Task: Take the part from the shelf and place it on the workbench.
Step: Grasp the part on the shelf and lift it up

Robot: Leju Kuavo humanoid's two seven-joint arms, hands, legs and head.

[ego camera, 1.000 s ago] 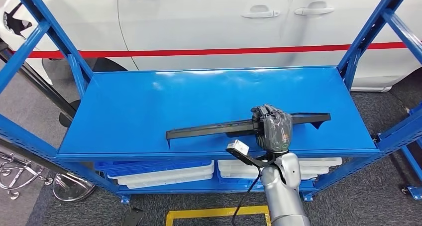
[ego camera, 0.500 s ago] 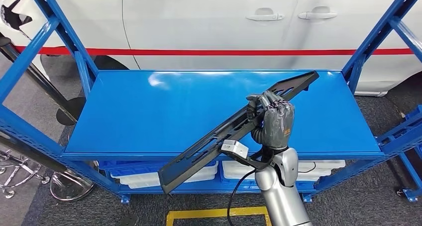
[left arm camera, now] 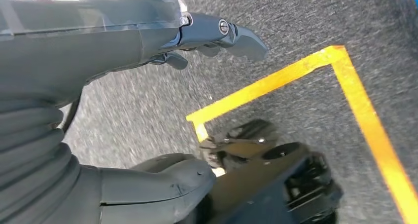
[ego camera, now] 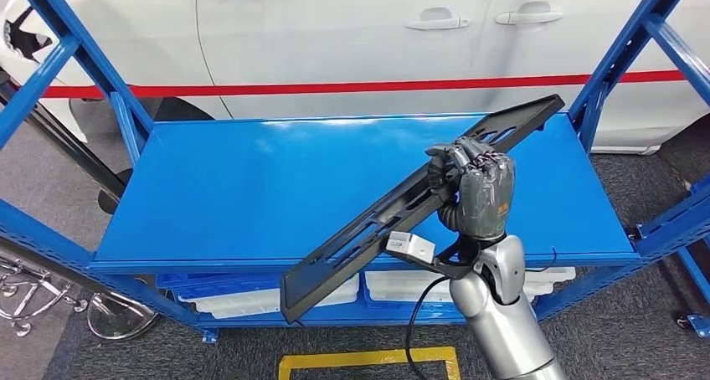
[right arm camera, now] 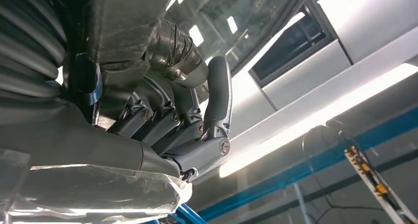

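The blue shelf [ego camera: 251, 187] stands before a white car [ego camera: 352, 37] with a red stripe, white bins [ego camera: 276, 300] on the level beneath. The long black slotted part [ego camera: 393, 213] hangs tilted above the shelf top, its lower end out past the front edge and its upper end near the right upright. The right hand [ego camera: 477, 192] grips its middle with fingers [right arm camera: 217, 100] curled around it, while the left hand [left arm camera: 98, 86] hangs over grey floor with yellow tape [left arm camera: 296, 76], fingers apart and holding nothing.

Right robot hand [ego camera: 477, 192] raised on silver arm, fingers curled closed, left robot hand [left arm camera: 98, 51] hanging, fingers apart
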